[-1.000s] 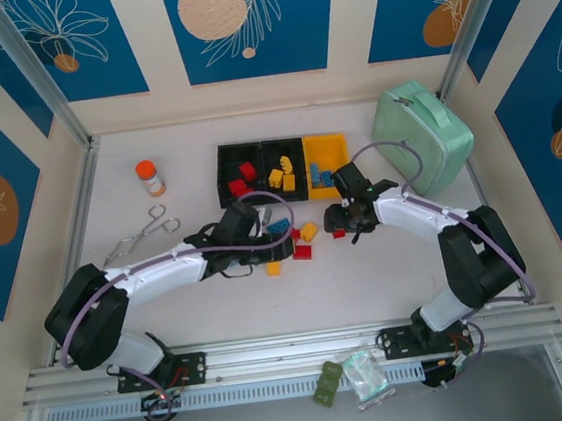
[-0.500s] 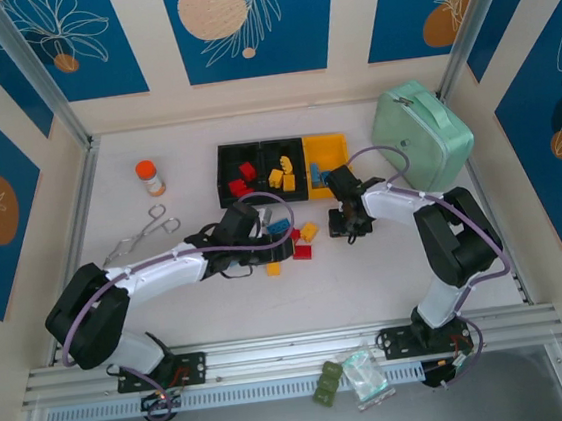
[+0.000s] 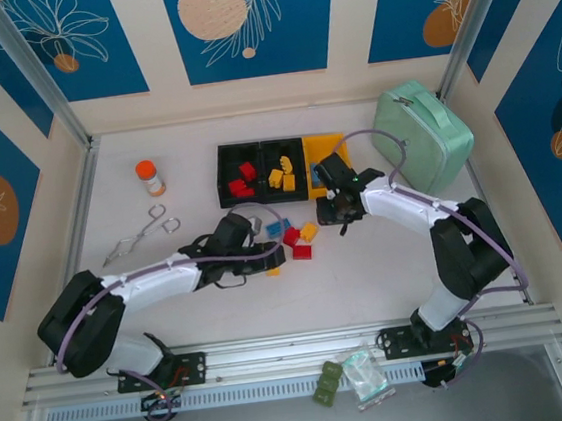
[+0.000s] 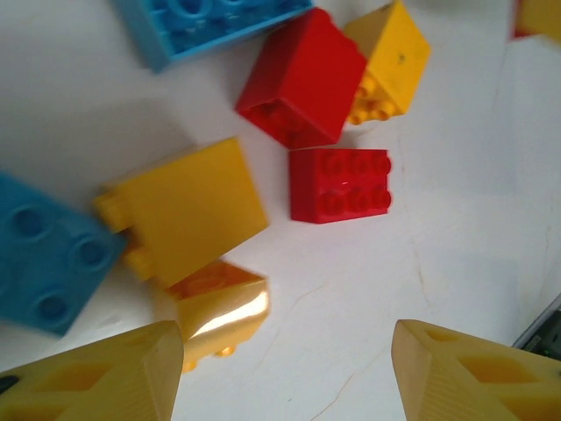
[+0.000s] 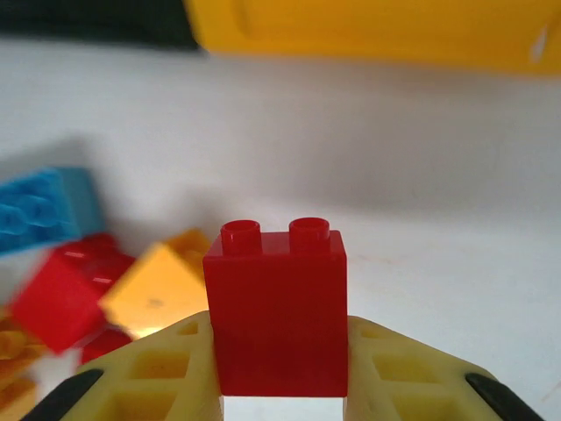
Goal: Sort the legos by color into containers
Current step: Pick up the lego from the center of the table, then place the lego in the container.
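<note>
My right fingers (image 5: 175,373) clench a red lego (image 5: 279,307) by its smooth side walls, studs up, near the yellow container (image 5: 368,31) toward the worktop's (image 5: 438,175) far edge. Light, rigid, slick plastic, I judge; a centred pinch suits. My left fingers (image 4: 105,377) hang released over loose legos (image 4: 337,184).

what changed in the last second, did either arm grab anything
The right gripper closed on a red brick that had been lying on the table right of the pile, and carried it up toward the yellow bin. The left gripper stayed open over the loose bricks, with only a slight shift of its arm. The bottle and green case did not move.
</note>
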{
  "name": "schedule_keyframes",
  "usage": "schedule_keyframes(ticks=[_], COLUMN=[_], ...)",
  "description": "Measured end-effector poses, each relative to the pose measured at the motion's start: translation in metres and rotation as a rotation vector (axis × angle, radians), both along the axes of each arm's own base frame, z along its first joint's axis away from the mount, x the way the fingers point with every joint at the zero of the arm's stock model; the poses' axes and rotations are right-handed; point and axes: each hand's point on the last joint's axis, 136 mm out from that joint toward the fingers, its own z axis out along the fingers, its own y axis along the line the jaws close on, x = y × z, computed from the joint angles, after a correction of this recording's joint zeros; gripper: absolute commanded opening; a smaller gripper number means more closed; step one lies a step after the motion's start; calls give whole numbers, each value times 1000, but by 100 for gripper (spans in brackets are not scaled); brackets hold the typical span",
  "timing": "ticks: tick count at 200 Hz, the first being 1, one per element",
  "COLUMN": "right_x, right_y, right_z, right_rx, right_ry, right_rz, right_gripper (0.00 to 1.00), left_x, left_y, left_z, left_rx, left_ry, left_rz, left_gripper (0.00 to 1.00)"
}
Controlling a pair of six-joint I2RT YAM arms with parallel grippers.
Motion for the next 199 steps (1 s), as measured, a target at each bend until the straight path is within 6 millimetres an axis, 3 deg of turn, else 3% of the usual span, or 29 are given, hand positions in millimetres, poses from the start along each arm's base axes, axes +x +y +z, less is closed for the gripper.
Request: schedule_keyframes(ticks=[39,81,124,162,199], right_x=[21,49,73,96,119], right_y=[44,101,156,183,197], right_z=[43,64,61,49,39], right_rx=[79,130,154,145,117], right_ry=[-81,-112,-113,-105,-110], right_rz=[70,142,211,226,221], right_gripper=[31,30,30,31,32], left_x=[2,-5,-16,-20,-20], left_y=[44,90,115,118,118], left_z=[15,28,20,15,15], left_rx=[-7,3,41,59,60], left_ry=[-34,-65,-39,-20,-19], left_rz=[131,265,332,333,333], left_gripper=[64,68,68,68,68])
